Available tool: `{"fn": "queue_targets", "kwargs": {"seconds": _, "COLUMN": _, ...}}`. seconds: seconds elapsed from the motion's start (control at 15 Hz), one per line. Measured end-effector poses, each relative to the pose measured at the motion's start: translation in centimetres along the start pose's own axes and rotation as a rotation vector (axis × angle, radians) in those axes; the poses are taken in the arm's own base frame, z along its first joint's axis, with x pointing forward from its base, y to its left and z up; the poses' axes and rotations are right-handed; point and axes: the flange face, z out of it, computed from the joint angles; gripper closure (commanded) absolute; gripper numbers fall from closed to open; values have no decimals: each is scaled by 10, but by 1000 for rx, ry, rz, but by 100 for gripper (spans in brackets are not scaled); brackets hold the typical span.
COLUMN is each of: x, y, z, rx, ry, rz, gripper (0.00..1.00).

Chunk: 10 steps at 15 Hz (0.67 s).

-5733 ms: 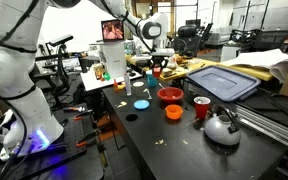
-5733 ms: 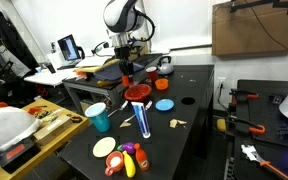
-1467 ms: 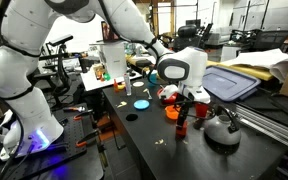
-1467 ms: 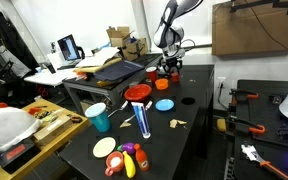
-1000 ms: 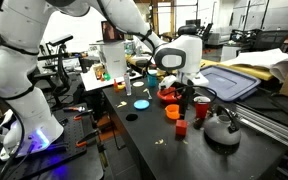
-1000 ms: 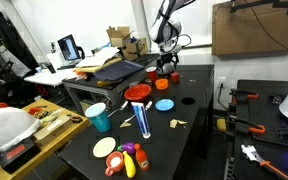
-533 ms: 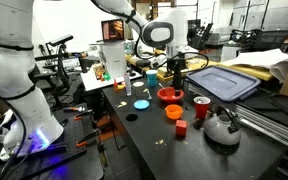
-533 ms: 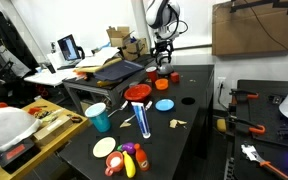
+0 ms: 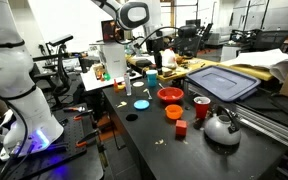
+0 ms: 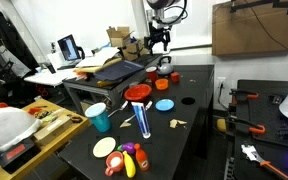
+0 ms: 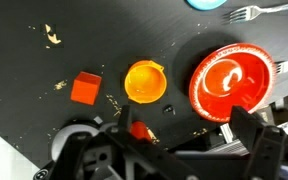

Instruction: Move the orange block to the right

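Matt black tabletop [image 11: 24, 90]. Glossy plastic on red bowl [image 11: 231, 82] and small orange bowl [image 11: 145, 82]. Polished metal kettle [image 9: 221, 127]. Smooth orange block [image 11: 85, 88], possibly painted wood.

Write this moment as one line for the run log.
gripper: raised, jaws open, empty | orange block: lying free beside small orange bowl, not touching

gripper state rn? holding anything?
Gripper: open, holding nothing. The orange block lies well apart from it, beside the kettle.
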Motion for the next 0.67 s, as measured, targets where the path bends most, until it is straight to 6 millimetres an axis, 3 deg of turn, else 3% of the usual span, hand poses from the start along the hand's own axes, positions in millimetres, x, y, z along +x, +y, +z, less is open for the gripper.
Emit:
{"fn": "queue_targets", "kwargs": {"seconds": 0.33, "x": -69, "y": -43, "z": -47, "rx": 48, "ry": 23, "rz": -178, "gripper": 0}}
{"fn": "queue_targets", "kwargs": {"seconds": 0.67, "x": -115, "y": -56, "z": -93, "rx": 50, "ry": 22, "rz": -348, "gripper": 0}}
